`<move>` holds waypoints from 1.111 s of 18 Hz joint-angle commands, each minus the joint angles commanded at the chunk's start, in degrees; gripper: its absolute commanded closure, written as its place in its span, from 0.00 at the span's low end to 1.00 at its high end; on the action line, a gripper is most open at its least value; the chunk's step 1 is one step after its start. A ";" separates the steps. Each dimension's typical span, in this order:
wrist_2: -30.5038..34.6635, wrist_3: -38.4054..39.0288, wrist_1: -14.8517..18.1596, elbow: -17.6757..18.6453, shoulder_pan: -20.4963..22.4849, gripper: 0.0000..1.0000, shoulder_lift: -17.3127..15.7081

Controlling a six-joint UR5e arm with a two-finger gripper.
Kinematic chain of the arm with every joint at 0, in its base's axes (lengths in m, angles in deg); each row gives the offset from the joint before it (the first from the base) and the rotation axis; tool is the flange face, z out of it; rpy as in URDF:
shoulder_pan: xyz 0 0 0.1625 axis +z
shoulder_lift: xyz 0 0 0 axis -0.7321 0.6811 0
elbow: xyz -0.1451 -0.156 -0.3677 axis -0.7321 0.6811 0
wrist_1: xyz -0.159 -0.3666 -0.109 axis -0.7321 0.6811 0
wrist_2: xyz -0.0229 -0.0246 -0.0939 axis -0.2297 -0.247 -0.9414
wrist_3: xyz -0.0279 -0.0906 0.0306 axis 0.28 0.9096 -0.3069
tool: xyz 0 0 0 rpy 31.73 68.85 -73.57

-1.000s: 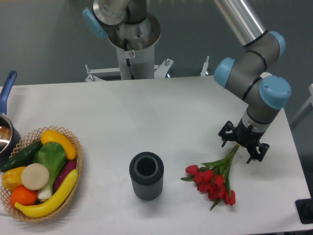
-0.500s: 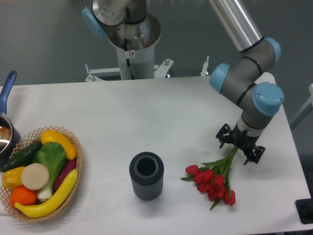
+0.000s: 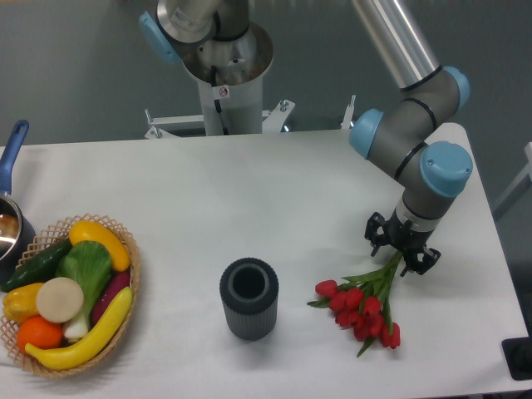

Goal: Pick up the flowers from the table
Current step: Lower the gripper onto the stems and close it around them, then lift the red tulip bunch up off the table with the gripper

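The flowers (image 3: pixel 362 309), a bunch of red tulips with green leaves and long green stems, lie on the white table (image 3: pixel 249 208) at the front right. The heads point toward the front edge and the stems point back and right. My gripper (image 3: pixel 401 251) hangs straight down over the far end of the stems. Its fingers stand apart on either side of the stem tips, so it looks open. The stems look to lie flat on the table. The very ends of the stems are hidden under the gripper.
A dark ribbed cylindrical vase (image 3: pixel 248 298) stands upright left of the flowers. A wicker basket (image 3: pixel 125 283) of fruit and vegetables sits at the front left. A pot with a blue handle (image 3: pixel 12 166) is at the left edge. The robot base (image 3: pixel 224 75) stands behind the table.
My gripper has moved a little left, with the wrist turning slightly. The flowers have not moved.
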State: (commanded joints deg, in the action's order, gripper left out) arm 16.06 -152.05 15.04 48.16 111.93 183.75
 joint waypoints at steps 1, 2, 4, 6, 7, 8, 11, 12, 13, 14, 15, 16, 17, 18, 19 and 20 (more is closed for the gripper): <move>-0.09 0.09 0.00 -0.26 0.09 0.54 -0.09; 0.00 0.18 0.09 -0.53 0.26 0.59 -0.09; -0.09 0.27 0.09 -0.62 0.35 0.67 -0.26; 0.00 0.35 0.09 -0.62 0.53 0.77 -0.44; 0.00 0.35 0.09 -0.70 0.53 0.80 -0.53; 0.00 0.27 0.09 -0.62 0.61 0.82 -0.61; -0.09 0.35 0.09 -0.53 0.88 0.87 -0.88; 0.00 0.35 0.09 -0.53 0.88 0.89 -0.97; -0.09 0.35 0.09 -0.44 0.88 0.89 -0.97; -0.09 0.27 0.09 -0.44 0.88 0.89 -1.14; -0.35 0.27 0.09 -0.53 0.97 0.89 -1.49; -0.44 0.27 0.09 -0.53 1.05 0.89 -1.93; -0.53 0.27 0.09 -0.53 1.14 0.89 -2.63; -0.70 0.27 0.09 -0.53 1.40 0.89 -3.42; -1.57 0.18 0.09 -0.53 2.02 0.89 -4.38; -3.50 0.26 0.09 -0.53 2.63 0.89 -5.61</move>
State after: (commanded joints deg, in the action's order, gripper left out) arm 12.56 -151.79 15.13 47.63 114.56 178.13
